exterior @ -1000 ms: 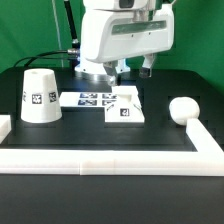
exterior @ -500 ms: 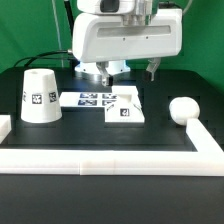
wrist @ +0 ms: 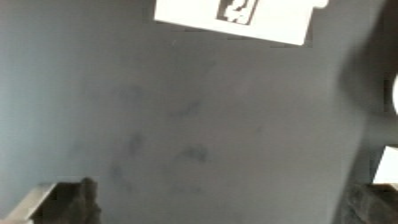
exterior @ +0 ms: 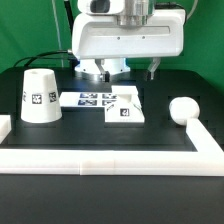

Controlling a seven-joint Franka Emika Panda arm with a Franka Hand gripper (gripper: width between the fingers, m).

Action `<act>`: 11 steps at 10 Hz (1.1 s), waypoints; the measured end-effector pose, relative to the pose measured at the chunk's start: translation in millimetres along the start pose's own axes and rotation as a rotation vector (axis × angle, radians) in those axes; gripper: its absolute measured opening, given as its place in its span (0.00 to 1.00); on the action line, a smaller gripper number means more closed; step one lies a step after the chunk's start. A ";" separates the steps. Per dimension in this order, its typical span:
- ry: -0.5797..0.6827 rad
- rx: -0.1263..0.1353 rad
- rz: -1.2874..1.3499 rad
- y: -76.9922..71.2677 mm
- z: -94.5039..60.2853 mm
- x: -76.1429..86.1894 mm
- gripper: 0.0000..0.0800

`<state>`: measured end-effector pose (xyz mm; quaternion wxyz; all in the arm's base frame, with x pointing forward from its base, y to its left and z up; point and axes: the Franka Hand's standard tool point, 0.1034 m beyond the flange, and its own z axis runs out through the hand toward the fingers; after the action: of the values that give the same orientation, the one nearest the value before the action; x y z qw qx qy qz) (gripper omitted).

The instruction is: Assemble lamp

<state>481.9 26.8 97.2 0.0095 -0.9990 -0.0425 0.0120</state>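
Hand (exterior: 137, 68) released and empty, held above the desk (exterior: 100, 135), just behind the base (exterior: 125, 110).
The arm comes in from the back of the desk with its wrist pointing straight down. In the wrist view the fingers (wrist: 59, 200) stand wide apart with only bare desk between them. The base lies flat below the hand and a little nearer the camera, apart from it and just beside the marker board (exterior: 88, 99). The shade (exterior: 38, 95) stands wide end down, well off to the exterior view's left of the hand. The bulb (exterior: 182, 109) rests well off to the exterior view's right, near the white rail (exterior: 110, 157).
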 end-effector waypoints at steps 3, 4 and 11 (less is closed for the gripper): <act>-0.023 0.020 0.016 0.7 13.3 -28.7 0.88; -0.023 0.021 0.016 0.5 13.2 -28.3 0.88; -0.012 0.024 0.005 -8.9 29.4 -54.1 0.88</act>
<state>426.5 31.6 69.2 0.0214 -0.9988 -0.0398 0.0188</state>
